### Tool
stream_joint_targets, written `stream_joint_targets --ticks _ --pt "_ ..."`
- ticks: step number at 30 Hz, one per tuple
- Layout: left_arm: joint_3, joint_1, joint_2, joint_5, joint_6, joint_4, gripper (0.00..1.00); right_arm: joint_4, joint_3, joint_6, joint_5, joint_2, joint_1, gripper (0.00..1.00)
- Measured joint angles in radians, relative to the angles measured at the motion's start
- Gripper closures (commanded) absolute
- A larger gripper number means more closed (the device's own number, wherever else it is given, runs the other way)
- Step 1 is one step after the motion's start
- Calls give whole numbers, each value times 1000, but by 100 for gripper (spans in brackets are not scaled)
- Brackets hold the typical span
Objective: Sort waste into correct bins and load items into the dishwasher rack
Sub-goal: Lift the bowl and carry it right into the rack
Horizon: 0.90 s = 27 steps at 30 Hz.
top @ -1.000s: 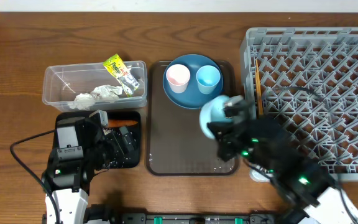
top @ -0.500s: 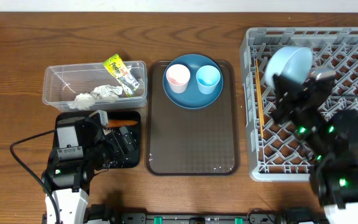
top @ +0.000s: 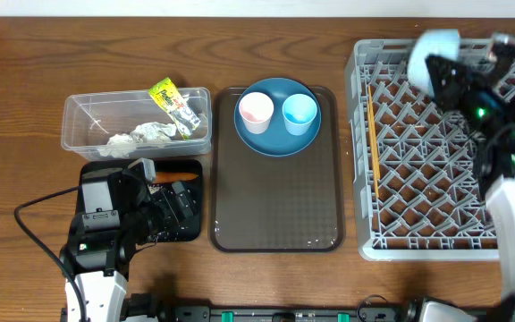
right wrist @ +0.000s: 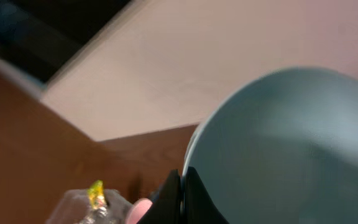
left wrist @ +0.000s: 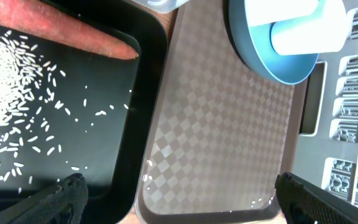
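The bowl (top: 434,49) is blurred overhead and cropped in the blurred right wrist view. The black tray (top: 198,206) is mostly covered by the left arm (top: 105,215). The carrot (left wrist: 61,31) is cut off at the left wrist view's upper edge.

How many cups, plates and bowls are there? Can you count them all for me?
Cups: 2, a small pink cup and a small light blue cup
Plates: 1, the round blue plate under both cups
Bowls: 1, the white bowl with pale blue outside, up over the rack
Total: 4
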State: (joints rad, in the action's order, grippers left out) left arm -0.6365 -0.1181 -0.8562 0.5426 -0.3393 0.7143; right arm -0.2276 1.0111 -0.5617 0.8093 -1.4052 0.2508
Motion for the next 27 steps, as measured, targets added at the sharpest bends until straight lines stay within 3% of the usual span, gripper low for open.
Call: stream_joint_targets --ticks 9,20,27 --pt "0 0 0 0 0 0 1 -225 29 -67 55 -205 0 99" --pt "0 0 0 0 0 0 1 -622 32 -109 185 -508 0 99" --pt "0 0 0 0 0 0 2 -686 34 -143 241 -617 0 99"
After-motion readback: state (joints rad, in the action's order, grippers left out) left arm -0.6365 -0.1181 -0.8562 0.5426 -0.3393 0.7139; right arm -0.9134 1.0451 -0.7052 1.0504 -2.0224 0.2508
